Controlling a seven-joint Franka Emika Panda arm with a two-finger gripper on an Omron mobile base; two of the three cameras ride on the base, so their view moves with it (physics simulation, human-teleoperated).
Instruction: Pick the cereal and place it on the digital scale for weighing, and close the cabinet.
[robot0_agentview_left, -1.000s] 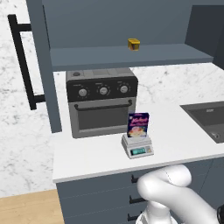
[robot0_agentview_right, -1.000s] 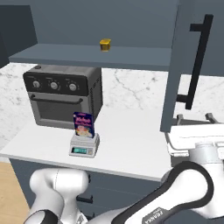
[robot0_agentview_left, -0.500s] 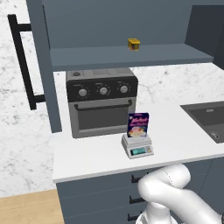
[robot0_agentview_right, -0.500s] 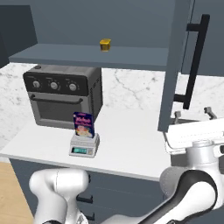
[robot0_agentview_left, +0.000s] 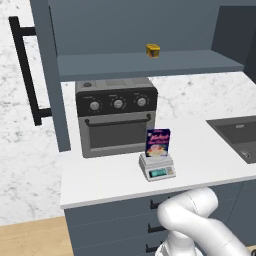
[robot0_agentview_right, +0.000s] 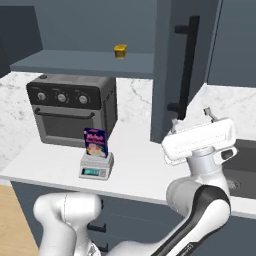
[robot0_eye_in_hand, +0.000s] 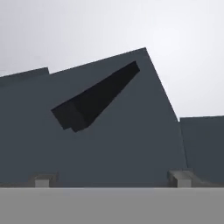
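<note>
1. The left cabinet door (robot0_agentview_left: 47, 75) stands swung out at the far left, edge-on, its long black bar handle (robot0_agentview_left: 27, 70) facing away from the opening. This door is not yet shut.
2. The open cabinet shelf (robot0_agentview_left: 150, 64) sits above the toaster oven (robot0_agentview_left: 116, 116) and carries a small yellow-orange object (robot0_agentview_left: 153, 50); the rest of the shelf looks bare.
3. The cereal (robot0_agentview_left: 158, 143) stands upright on the platform of the digital scale (robot0_agentview_left: 157, 167), just in front of the toaster oven's right half. I judge the weighing part of the task done.
4. The tabletop (robot0_agentview_left: 100, 180) has free room left of and in front of the scale; its near edge lies close to the scale, with drawers below.
5. Right of the scale there is open tabletop up to the sink (robot0_agentview_right: 245, 165) at the far right.
6. The right cabinet door (robot0_agentview_right: 172, 70) also stands open, with its black bar handle (robot0_agentview_right: 186, 67) just beyond the tool (robot0_agentview_right: 192, 129). In the hand view the tool's fingertips (robot0_eye_in_hand: 181, 178) sit wide apart with nothing between them, looking at this door's face and handle.
7. What is left, as I judge it: closing the doors. The tool has clear room toward the right door; the door's swing path toward the shelf looks unobstructed.
</note>
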